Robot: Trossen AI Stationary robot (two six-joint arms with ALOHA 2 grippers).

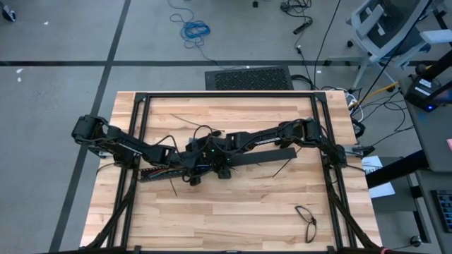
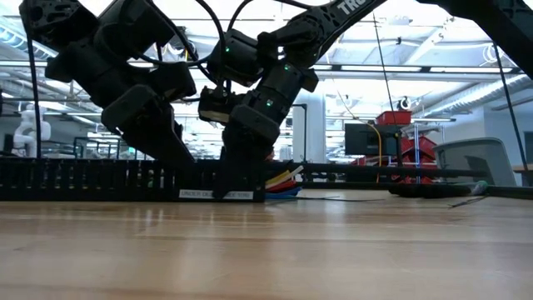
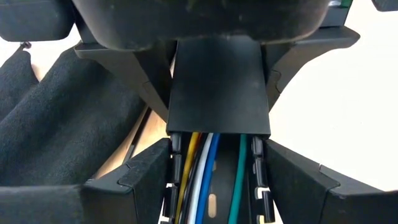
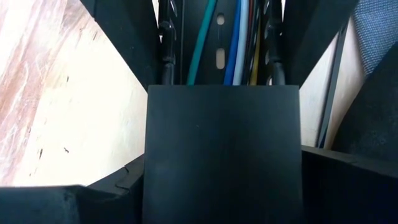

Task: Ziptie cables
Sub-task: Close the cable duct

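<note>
Nearest in the left wrist view, the cables (image 3: 205, 180), yellow, white, blue and green, lie side by side in the slotted tray (image 3: 214, 205), running lengthwise under a flat black cover (image 3: 219, 87). They look light, soft and a bit slippery, best taken where they show bare beside the cover's end. The left hand (image 1: 185, 161) straddles the tray, fingers (image 3: 146, 180) partly apart outside its walls. The right hand (image 1: 220, 156) straddles the cover likewise, holding nothing I can confirm. Farther off, the tray runs along the surface (image 1: 233, 212), angled slightly.
</note>
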